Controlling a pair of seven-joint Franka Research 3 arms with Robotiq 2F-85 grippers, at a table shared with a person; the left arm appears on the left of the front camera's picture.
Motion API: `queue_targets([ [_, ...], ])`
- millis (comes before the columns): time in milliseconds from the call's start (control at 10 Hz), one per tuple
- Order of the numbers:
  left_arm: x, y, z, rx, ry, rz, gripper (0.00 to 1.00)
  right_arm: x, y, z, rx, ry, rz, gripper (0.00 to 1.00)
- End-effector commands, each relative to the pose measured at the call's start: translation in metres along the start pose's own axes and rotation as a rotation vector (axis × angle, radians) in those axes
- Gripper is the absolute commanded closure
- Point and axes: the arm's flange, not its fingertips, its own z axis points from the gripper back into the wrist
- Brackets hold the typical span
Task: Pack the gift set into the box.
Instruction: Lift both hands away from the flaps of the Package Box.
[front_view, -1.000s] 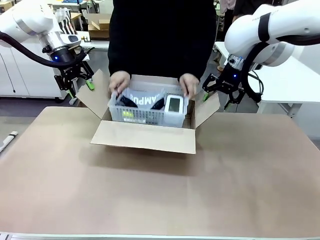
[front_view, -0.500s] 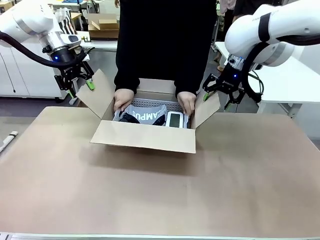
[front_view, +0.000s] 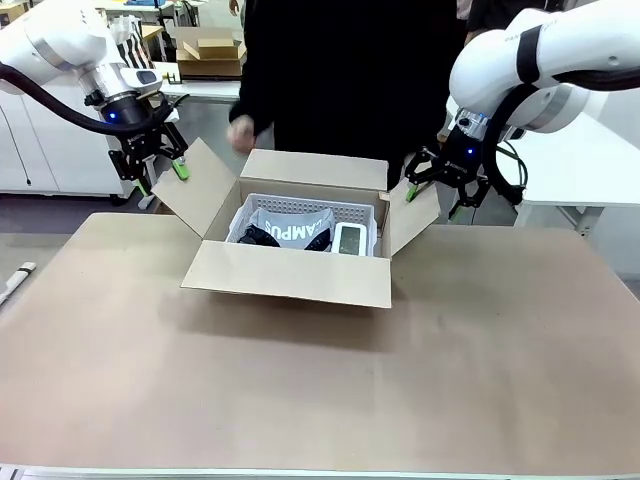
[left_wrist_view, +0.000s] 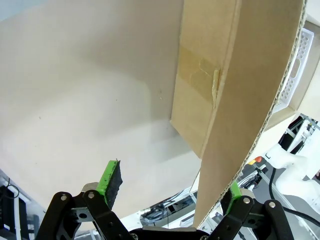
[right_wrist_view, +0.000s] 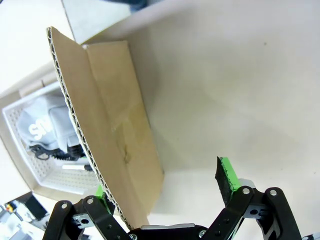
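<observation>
Both of the person's hands have let go and pulled back, and one hand (front_view: 240, 133) is now up behind the box (front_view: 290, 272). The basket (front_view: 310, 205) has gone lower and sits down inside the box, with a grey cloth and small dark and white things in it. The box stands on the brown table (front_view: 300, 400). I see my left gripper (front_view: 160, 175) spread wide, with the left flap (front_view: 195, 195) between its fingers. My right gripper (front_view: 432, 198) is spread wide too, around the right flap (front_view: 412, 218).
</observation>
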Motion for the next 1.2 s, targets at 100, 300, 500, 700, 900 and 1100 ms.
queue_targets([
  [100, -0.0039, 0.0000, 0.0006, 0.021, -0.003, 0.009, 0.00, -0.0001, 0.0027, 0.0023, -0.018, -0.016, -0.017, 0.00],
  [300, -0.0039, 0.0000, 0.0006, 0.021, -0.003, 0.009, 0.00, -0.0001, 0.0027, 0.0023, -0.018, -0.016, -0.017, 0.00],
  [500, -0.0039, 0.0000, 0.0006, 0.021, -0.003, 0.009, 0.00, -0.0001, 0.0027, 0.0023, -0.018, -0.016, -0.017, 0.00],
  [700, -0.0039, 0.0000, 0.0006, 0.021, -0.003, 0.009, 0.00, -0.0001, 0.0027, 0.0023, -0.018, -0.016, -0.017, 0.00],
  [900, -0.0039, 0.0000, 0.0006, 0.021, -0.003, 0.009, 0.00, -0.0001, 0.0027, 0.0023, -0.018, -0.016, -0.017, 0.00],
  [1100, -0.0039, 0.0000, 0.0006, 0.021, -0.003, 0.009, 0.00, -0.0001, 0.0027, 0.0023, -0.018, -0.016, -0.017, 0.00],
])
